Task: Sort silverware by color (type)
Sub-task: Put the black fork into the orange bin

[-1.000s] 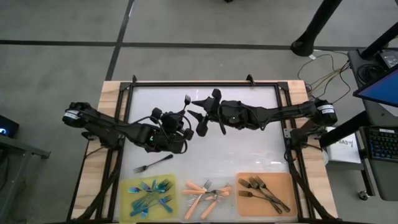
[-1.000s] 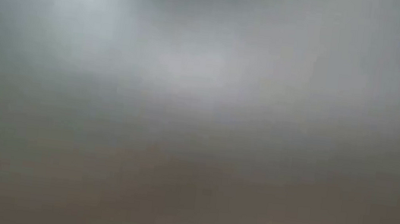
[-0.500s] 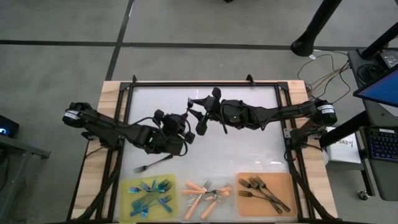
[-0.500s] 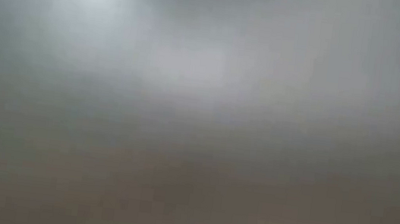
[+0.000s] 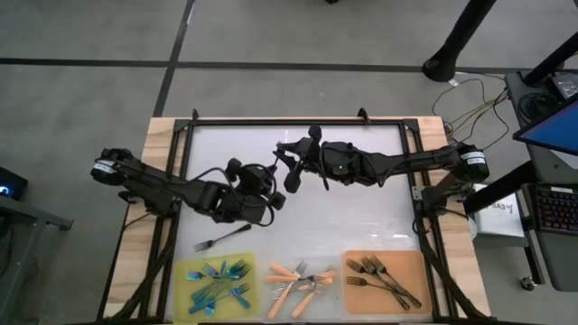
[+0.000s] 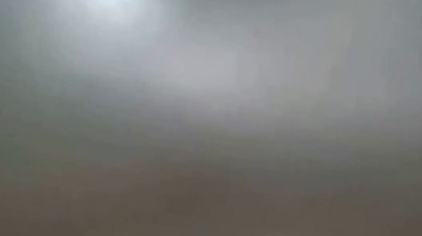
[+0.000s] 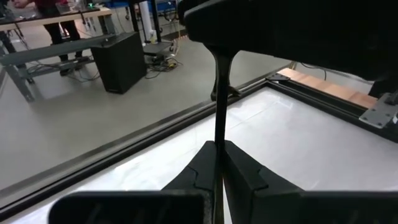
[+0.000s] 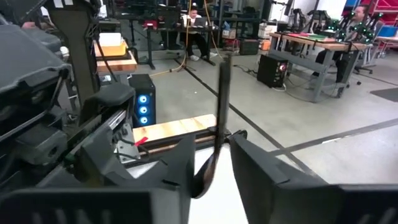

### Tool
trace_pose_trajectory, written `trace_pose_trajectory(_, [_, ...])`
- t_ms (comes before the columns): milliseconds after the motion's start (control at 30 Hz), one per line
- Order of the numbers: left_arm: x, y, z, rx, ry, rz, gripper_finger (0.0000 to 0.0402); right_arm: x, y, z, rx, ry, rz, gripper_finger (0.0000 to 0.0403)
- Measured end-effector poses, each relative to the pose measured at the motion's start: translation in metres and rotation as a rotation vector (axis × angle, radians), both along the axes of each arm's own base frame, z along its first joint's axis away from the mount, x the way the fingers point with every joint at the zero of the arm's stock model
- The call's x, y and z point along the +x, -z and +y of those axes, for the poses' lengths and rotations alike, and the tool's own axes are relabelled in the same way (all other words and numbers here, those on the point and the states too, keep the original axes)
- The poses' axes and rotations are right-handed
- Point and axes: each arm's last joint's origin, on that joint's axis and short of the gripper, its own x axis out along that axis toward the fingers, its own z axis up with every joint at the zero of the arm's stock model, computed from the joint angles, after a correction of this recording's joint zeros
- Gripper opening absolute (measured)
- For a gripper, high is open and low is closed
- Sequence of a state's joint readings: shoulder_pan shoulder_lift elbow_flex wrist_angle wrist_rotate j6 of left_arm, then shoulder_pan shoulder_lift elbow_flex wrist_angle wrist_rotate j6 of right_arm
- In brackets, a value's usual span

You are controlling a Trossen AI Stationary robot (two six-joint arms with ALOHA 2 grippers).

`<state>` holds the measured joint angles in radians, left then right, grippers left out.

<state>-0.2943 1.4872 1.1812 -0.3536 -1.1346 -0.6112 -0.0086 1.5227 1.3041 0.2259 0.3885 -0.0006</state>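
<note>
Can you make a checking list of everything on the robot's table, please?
Surface: white table top in a wooden frame.
Job's things: iridescent blue-teal forks on a yellow-green mat; orange-handled forks on a clear, whitish mat; dark grey forks on an orange mat; one loose dark fork lying unsorted; one held dark fork.
Clutter: nothing seen.
Grippers: left tool shut on the held dark fork; right tool open around its other end.
Cables: black cables looped on the left arm; thin wires on the floor.
Surroundings: grey floor, desks, seated people.
</note>
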Motion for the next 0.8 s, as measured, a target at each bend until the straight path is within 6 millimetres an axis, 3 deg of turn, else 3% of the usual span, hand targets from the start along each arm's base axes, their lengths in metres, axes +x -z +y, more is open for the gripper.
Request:
trace_pose_trajectory(200, [0.000, 0.000, 0.000, 0.001, -0.001, 0.001, 0.0000, 0.000, -0.001, -0.001, -0.007, -0.009, -0.003, 0.0020])
trace_pose_trajectory(367, [0.000, 0.000, 0.001, 0.013, 0.004, 0.020, 0.0014, 0.000, 0.000, -0.001, -0.016, -0.012, 0.010, 0.0010])
trace_pose_trajectory(567, [0.000, 0.000, 0.000, 0.045, 0.020, 0.059, 0.0037, -0.002, 0.002, -0.006, -0.080, 0.120, 0.061, 0.0008])
trace_pose_trajectory(700, [-0.001, 0.001, 0.001, 0.058, 0.024, 0.088, 0.0052, -0.008, 0.008, -0.011, -0.148, 0.239, 0.193, 0.0008])
trace_pose_trajectory(800, [-0.003, 0.004, 0.000, 0.075, 0.031, 0.134, 0.0062, -0.021, 0.010, -0.011, -0.143, 0.232, 0.318, 0.0008])
